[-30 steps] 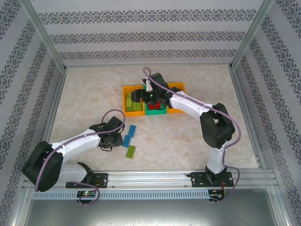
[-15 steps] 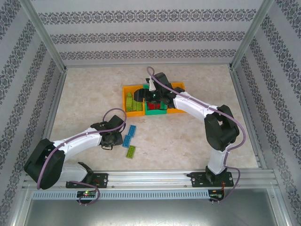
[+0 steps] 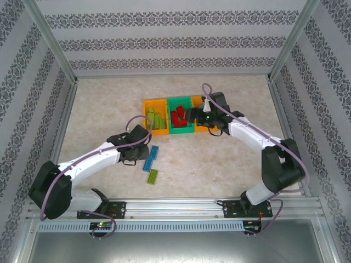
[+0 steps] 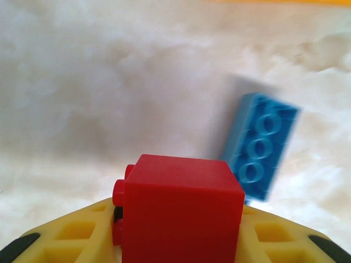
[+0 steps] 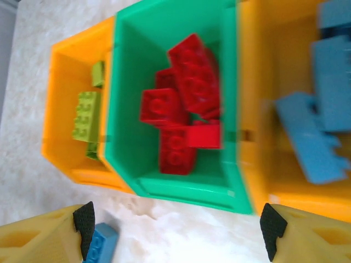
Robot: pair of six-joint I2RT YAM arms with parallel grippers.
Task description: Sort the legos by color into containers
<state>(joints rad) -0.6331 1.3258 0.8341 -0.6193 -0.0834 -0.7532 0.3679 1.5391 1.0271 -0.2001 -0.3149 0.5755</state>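
The left gripper (image 3: 138, 152) sits low over the table (image 3: 230, 159), toward the front-left, clenched on a red brick (image 4: 184, 211). In its wrist view the brick is wedged squarely btw. the two yellow fingers (image 4: 66, 238), studs poking out to the left. Just beyond it, a bit to the right, a blue brick (image 4: 258, 148) lies flat with its hollow underside up, not touching the held one (it looks blurred, so no finer detail). From above, three loose pieces lie beside that gripper: two blue, and a lime green brick (image 3: 152, 175) nearest the arm bases.

The containers stand in a row further back, approx. mid-table. The left orange bin (image 5: 60, 109) holds lime bricks (image 5: 85, 115), the green bin (image 5: 131, 66) in the middle holds a pile of red bricks (image 5: 181, 104), and the right orange bin (image 5: 263, 82) holds blue bricks (image 5: 323, 109).

The right gripper (image 5: 178, 227) hangs above the row, toward its right end, jaws spread wide with nothing btw. them. Its black-tipped yellow fingers (image 5: 82, 224) frame the near wall of the green bin.
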